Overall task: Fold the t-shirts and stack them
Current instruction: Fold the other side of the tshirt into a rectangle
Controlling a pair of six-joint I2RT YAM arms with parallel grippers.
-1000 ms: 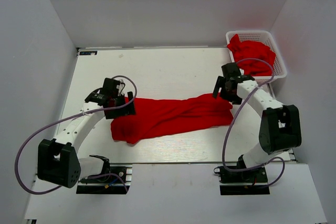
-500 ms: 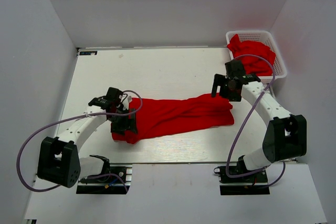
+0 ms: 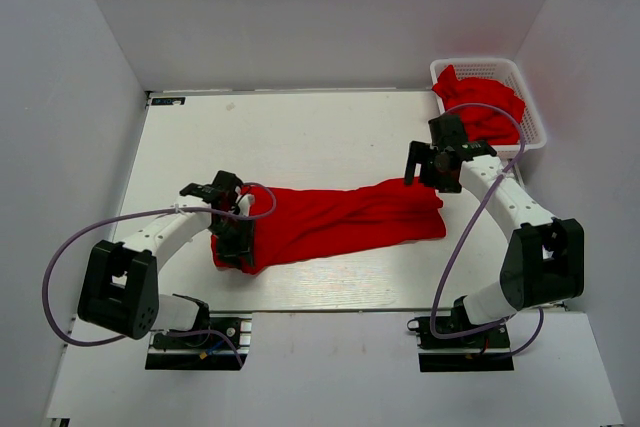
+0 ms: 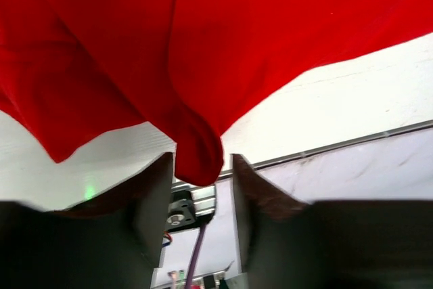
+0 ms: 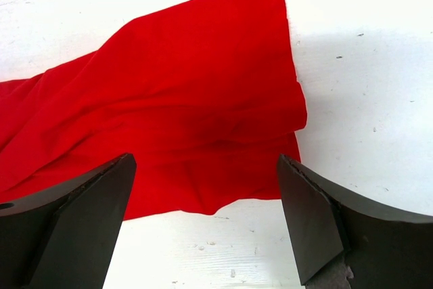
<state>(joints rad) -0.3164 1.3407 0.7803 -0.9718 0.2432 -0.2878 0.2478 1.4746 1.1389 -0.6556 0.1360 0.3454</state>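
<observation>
A red t-shirt (image 3: 340, 219) lies crumpled in a long band across the middle of the white bench (image 3: 300, 132). It reaches from in front of the left arm to in front of the right arm, with its right end flat and squared off and its left end bunched. The left claw (image 3: 232, 239) sits at the bunched end, towards the near edge of the bench, and is closing on the cloth. In the left wrist view a narrow fold of the red t-shirt (image 4: 198, 157) hangs between the two dark fingers (image 4: 152, 201) and fills nearly the whole gap. The rest of the garment spreads across the top of that view, with bare bench showing beneath it. The right claw (image 3: 425, 167) hovers at the far right corner of the same garment with its jaws spread wide. In the right wrist view its fingers (image 5: 74, 228) stand well apart, framing the right end of the cloth, which lies on the bench with a shallow ripple near its corner. At the far right corner of the bench stands a white lattice basket (image 3: 500, 65). It holds a heap of t-shirts (image 3: 482, 107) in the same red, one of them draped up against the far left rim.
</observation>
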